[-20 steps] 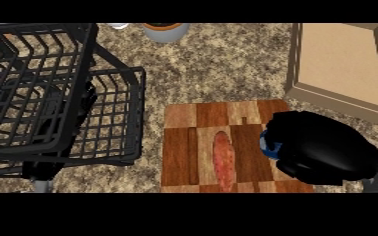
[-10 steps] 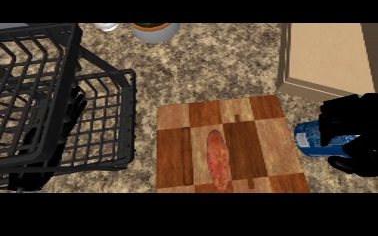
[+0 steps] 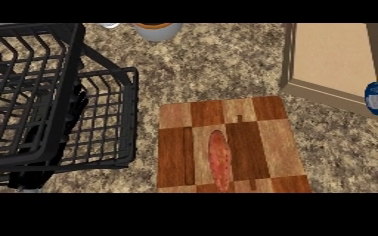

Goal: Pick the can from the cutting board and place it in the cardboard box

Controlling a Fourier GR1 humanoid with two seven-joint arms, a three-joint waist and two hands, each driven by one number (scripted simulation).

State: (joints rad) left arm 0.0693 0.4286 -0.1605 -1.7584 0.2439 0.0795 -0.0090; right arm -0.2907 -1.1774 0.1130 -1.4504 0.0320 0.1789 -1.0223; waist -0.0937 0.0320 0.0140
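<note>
Speckled counter (image 3: pixel 221 75) is being viewed from above | cutting board (image 3: pixel 280 140) at 6 o'clock, carrying a reddish oblong item (image 3: pixel 218 157) | wire basket (image 3: pixel 66 105) at 9 | can (image 3: pixel 372 97) is being cropped at 3, at the near rim of the cardboard box (image 3: pixel 332 60) | bowl (image 3: pixel 156 30) at 12 | fingers cannot be told, with only one hand being partly shown, behind the basket
</note>
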